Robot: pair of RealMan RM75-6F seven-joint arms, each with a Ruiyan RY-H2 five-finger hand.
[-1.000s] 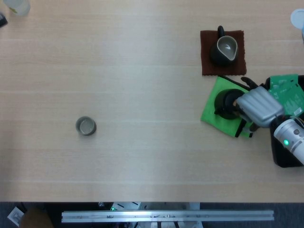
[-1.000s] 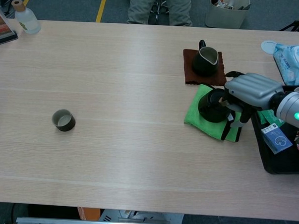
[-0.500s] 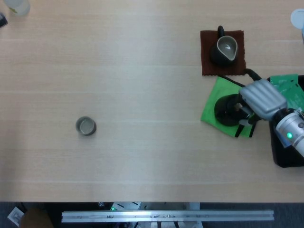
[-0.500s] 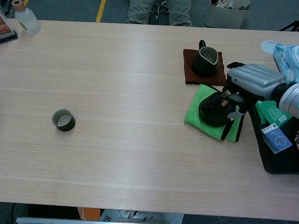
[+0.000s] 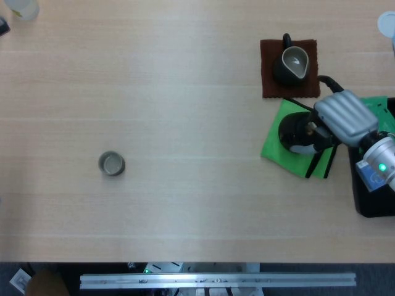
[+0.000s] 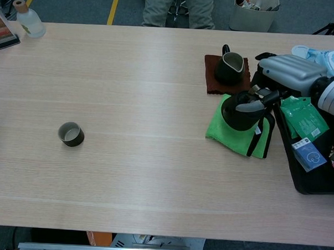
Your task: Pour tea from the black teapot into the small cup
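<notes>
A: Small round dark ceramic cup (image 5: 112, 164) is sitting far left, well apart from the action.

B: Squat black teapot (image 6: 240, 112) is lifting off the green cloth (image 5: 279, 141), right hand (image 5: 342, 117) fingers clamped around its handle. Probably heavy, sloshing, breakable.

The robot's right hand (image 5: 343, 117) has a silver-grey, ribbed back shaped like a row of rounded segments lying side by side, with black fingers (image 6: 255, 105) below it. It joins a smooth, silver-white cylindrical wrist (image 6: 333, 96) that carries a small glowing green light (image 5: 381, 166). A black finger (image 5: 325, 80) curves out from the top edge of the hand, and only this one hand and its wrist are in view.
</notes>
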